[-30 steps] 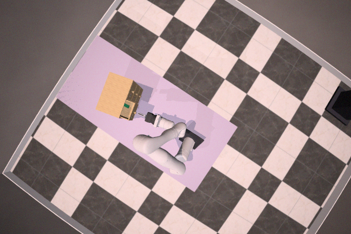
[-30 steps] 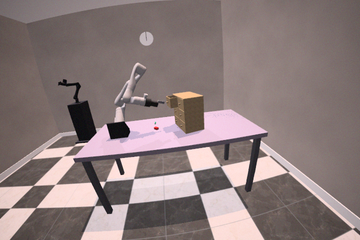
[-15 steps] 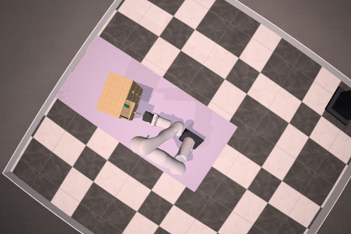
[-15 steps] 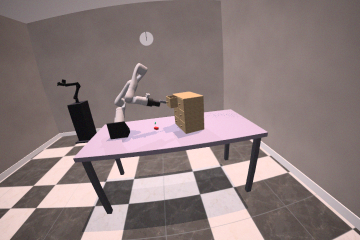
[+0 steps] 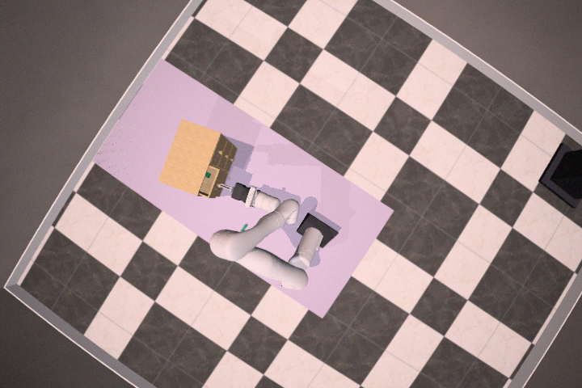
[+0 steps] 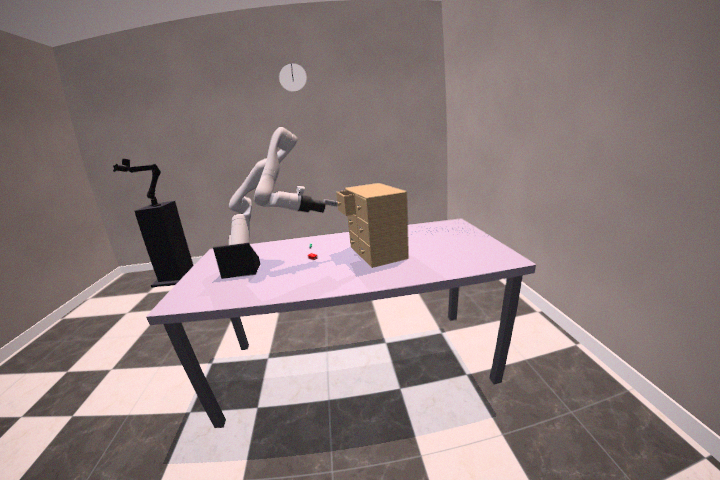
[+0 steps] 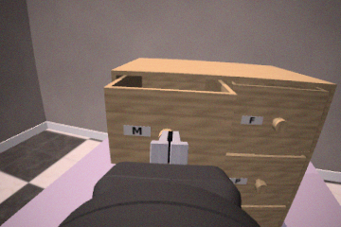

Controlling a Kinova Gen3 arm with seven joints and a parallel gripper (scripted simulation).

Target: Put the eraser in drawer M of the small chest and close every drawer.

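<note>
The chest (image 5: 186, 153) (image 6: 390, 226) (image 7: 202, 66) stands upright. Its top drawer marked M (image 5: 210, 183) (image 6: 344, 203) (image 7: 188, 110) is partly pulled out and looks level. A green block (image 5: 207, 175), which looks like the eraser, lies inside this drawer in the top view; the drawer's front hides it from the wrist view. My gripper (image 5: 220, 185) (image 6: 337, 203) (image 7: 170, 142) is shut with nothing between its fingers. Its tips (image 7: 165, 130) are at the knob of drawer M, in front of it; whether they touch is hard to tell.
The drawers marked F (image 7: 254, 106) and P (image 7: 242, 194) look pushed in. On the table (image 5: 356, 210) (image 6: 429, 249) lie a small green thing (image 5: 244, 227) (image 6: 310, 245) and a red thing (image 6: 312, 256). A black block (image 6: 236, 260) stands near the arm's base.
</note>
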